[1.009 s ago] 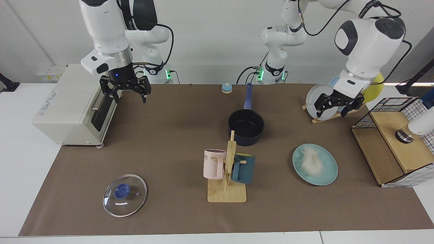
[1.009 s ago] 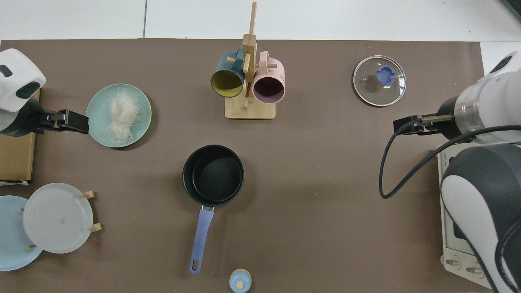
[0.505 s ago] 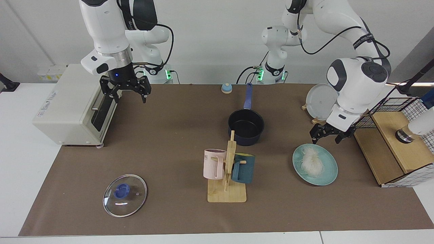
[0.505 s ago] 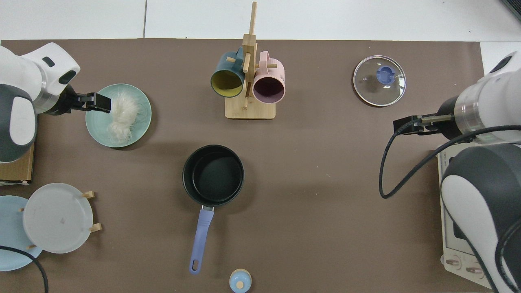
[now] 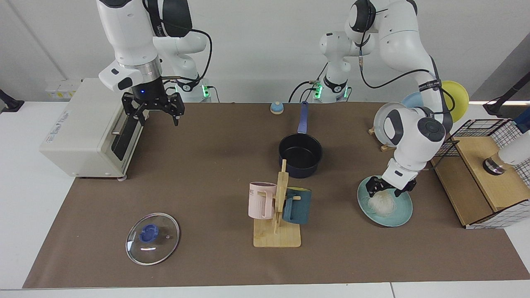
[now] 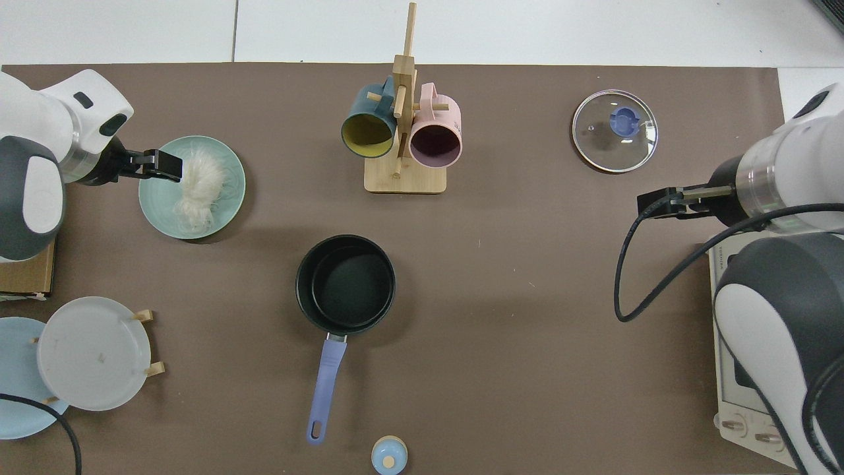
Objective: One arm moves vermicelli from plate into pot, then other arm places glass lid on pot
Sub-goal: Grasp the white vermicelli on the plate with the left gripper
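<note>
The vermicelli (image 5: 381, 200) (image 6: 198, 185) is a small fluffy tangle of thin white strands, with a few loose threads trailing off it. It lies on the plate (image 5: 400, 215) (image 6: 157, 211), a flat round light teal dish some way from the pot (image 5: 300, 155) (image 6: 345, 284), on the side away from the glass lid (image 5: 152, 238) (image 6: 614, 131).

The left gripper (image 5: 386, 188) (image 6: 173, 166) is down at the tangle's top end, its dark fingers spread; whether they touch the noodles cannot be told. In the top view its tips sit at the edge of the tangle, over the plate.

The pot is dark navy with a black inside and holds nothing; its long blue handle points away from the mug rack (image 5: 278, 211) (image 6: 402, 132), which stands just beside the pot and carries a pink mug and a teal one.

The glass lid, clear with a metal rim and a blue knob, lies flat on the brown mat (image 5: 207, 174) (image 6: 514, 316), well apart from the pot.

The right arm waits; the right gripper (image 5: 156, 111) (image 6: 659, 204) hangs above the mat beside the white oven (image 5: 78, 128), fingers apart and holding nothing.
</note>
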Robot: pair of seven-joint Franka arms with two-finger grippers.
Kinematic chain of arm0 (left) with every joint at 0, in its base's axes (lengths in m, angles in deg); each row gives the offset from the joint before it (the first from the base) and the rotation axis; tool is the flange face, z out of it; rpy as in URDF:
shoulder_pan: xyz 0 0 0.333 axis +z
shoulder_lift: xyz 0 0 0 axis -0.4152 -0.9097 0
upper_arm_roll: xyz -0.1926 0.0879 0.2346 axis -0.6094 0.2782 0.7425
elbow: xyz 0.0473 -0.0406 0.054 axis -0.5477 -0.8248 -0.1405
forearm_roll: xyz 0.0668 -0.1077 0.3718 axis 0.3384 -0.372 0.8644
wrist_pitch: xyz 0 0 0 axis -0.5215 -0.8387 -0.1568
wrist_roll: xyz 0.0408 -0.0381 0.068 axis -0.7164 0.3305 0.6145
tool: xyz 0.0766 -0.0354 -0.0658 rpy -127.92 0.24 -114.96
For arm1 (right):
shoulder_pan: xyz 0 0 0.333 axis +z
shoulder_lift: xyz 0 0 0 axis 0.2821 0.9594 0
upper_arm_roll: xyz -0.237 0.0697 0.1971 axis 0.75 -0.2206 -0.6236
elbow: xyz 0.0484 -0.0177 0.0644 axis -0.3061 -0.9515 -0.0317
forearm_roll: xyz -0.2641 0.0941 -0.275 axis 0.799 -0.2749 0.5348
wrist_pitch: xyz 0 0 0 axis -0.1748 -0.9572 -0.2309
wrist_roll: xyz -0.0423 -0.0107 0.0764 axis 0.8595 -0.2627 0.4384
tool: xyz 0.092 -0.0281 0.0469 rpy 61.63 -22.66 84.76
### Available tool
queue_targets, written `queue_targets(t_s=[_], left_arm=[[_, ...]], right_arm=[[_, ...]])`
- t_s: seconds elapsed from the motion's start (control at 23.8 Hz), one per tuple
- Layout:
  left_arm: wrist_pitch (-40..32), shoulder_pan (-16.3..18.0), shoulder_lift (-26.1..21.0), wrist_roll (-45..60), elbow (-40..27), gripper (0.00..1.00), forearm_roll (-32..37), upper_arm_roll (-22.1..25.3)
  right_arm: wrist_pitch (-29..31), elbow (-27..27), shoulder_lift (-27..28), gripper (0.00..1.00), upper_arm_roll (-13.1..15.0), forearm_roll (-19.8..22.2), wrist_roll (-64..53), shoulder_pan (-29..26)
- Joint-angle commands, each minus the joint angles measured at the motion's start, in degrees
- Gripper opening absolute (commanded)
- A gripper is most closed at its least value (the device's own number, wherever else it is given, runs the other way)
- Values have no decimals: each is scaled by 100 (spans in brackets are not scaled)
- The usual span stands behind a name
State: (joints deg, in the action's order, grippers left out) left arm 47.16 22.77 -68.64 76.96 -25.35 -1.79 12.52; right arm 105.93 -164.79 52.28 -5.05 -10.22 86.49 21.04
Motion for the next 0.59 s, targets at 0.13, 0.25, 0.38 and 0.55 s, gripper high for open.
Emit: queue_targets(t_s=[0.13,0.25,0.38,0.55], left_arm=[[651,71,83,-22,-617,100,-94,-15],[660,71,83,-66,-635,100,-94,-15],[660,53,83,-197,-661,70,-85,-15],[668,79,83,-383,-653,0,-85,-15]], right_arm=[[57,-65,-42,100,-43,-94,-49,-87],[57,-65,-42,100,-43,-94,-49,-87],[57,-65,-42,100,-43,-94,-49,-87],[65,-65,-42,100,-43,-94,-49,-87]])
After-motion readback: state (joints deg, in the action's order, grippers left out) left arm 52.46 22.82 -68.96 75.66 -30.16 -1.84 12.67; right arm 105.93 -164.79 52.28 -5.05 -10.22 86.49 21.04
